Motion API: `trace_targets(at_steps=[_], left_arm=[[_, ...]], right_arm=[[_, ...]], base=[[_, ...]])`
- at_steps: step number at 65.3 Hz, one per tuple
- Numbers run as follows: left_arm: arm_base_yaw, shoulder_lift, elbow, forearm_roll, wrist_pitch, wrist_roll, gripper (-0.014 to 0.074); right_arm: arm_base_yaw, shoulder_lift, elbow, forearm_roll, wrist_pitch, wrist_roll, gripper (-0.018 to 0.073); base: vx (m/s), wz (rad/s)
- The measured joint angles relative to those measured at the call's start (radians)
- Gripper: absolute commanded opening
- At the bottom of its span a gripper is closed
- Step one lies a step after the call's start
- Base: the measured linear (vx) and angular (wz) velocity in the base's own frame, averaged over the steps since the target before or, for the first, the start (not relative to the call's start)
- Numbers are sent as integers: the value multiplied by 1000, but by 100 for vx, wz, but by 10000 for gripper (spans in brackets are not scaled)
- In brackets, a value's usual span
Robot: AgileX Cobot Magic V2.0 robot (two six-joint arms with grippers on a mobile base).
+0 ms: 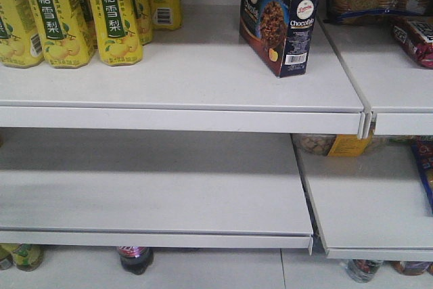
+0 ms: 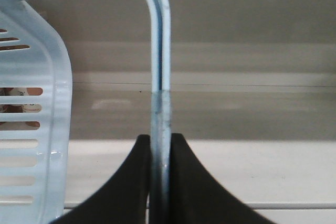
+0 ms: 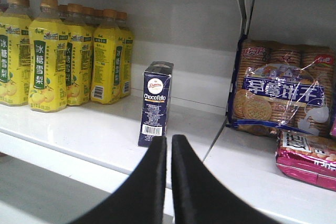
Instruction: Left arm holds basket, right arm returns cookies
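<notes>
The navy cookies box [image 1: 279, 18] stands upright on the upper shelf [image 1: 203, 72], to the right of the yellow bottles; it also shows in the right wrist view [image 3: 156, 103]. My right gripper [image 3: 169, 142] is shut and empty, a little in front of the box and apart from it. My left gripper [image 2: 160, 145] is shut on the thin handles of the light blue basket [image 2: 160, 77]; the basket's slotted side [image 2: 31, 145] hangs at the left. Neither arm shows in the front view.
Yellow pear-drink bottles [image 1: 74, 11] stand at the shelf's left. A clear-and-blue biscuit bag [image 3: 281, 93] and a red packet [image 3: 307, 158] lie on the neighbouring shelf to the right. A lower white shelf [image 1: 149, 187] juts out below, with bottles [image 1: 135, 258] under it.
</notes>
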Motion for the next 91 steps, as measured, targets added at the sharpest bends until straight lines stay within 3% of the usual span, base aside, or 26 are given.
trace_targets(at_steps=[48,67,77,91], left_arm=[[0,0,0,0,0,0,0],[0,0,0,0,0,0,0],[0,0,0,0,0,0,0],[0,0,0,0,0,0,0]], right_arm=[[0,0,0,-1,-8,0,-9],[-4,0,41,-129,-102,50,-7],[-80,0,114,-150,-176,62,-6],[-277,0,179,-124,-181,69,-6]], base=[[0,0],[0,0],[0,0],[0,0]])
